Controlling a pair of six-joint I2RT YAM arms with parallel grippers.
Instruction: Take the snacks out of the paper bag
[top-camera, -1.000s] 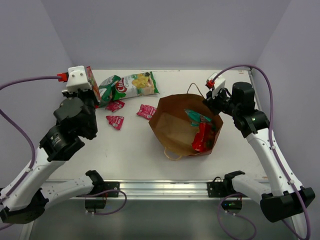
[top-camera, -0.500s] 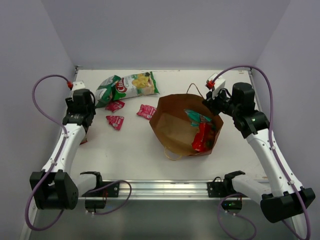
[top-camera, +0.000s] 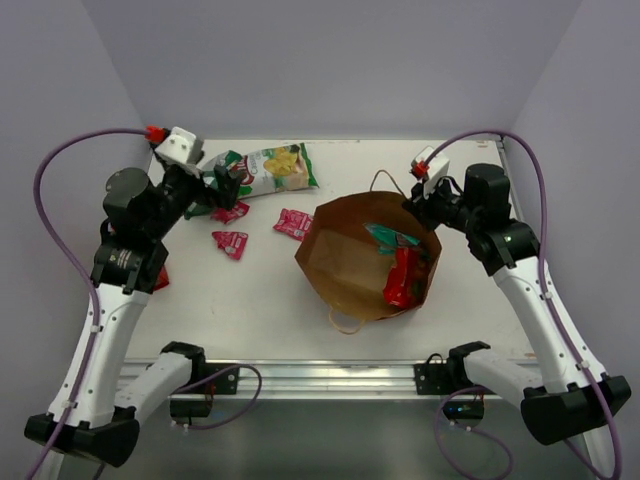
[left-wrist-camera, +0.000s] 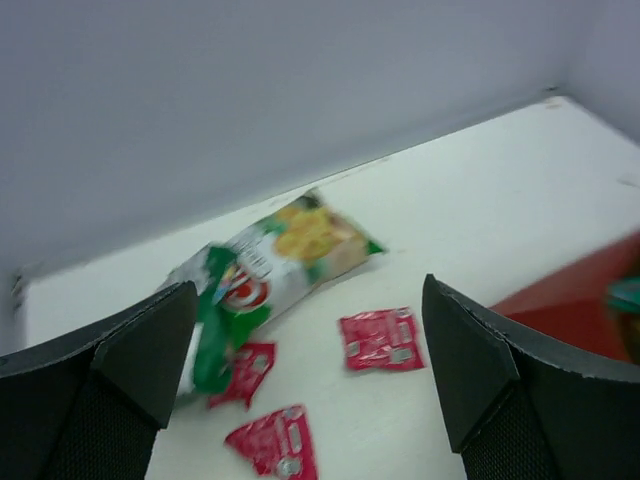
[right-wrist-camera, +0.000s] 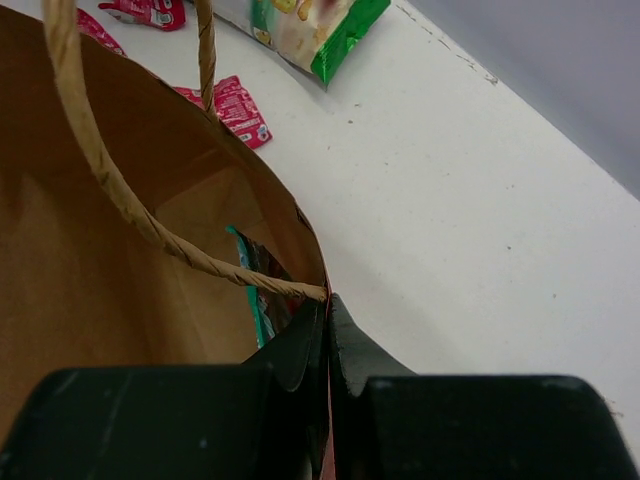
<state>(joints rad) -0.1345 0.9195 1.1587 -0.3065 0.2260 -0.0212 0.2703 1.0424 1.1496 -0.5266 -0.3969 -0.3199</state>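
Note:
The paper bag (top-camera: 345, 262) lies open-mouthed at table centre, with a teal packet (top-camera: 392, 236) and a red packet (top-camera: 403, 277) inside. My right gripper (top-camera: 421, 206) is shut on its far right rim (right-wrist-camera: 318, 268), next to a twisted handle (right-wrist-camera: 120, 190); the teal packet (right-wrist-camera: 255, 300) shows just inside. At back left lie the green-white chip bag (top-camera: 264, 168) and three red sachets (top-camera: 232, 211) (top-camera: 230, 243) (top-camera: 293, 222). My left gripper (top-camera: 220, 181) hovers open and empty over them (left-wrist-camera: 305, 370), above the chip bag (left-wrist-camera: 270, 262) and sachets (left-wrist-camera: 382, 340).
A small red item (top-camera: 160, 279) lies at the table's left edge, partly hidden by my left arm. The bag's red-brown outside (left-wrist-camera: 575, 300) shows at the right of the left wrist view. White walls close in the table's back and sides.
My left gripper opened and let go of a red item, now lying at the left edge. That arm dropped low, then rose toward the chip bag. The right gripper stayed put.

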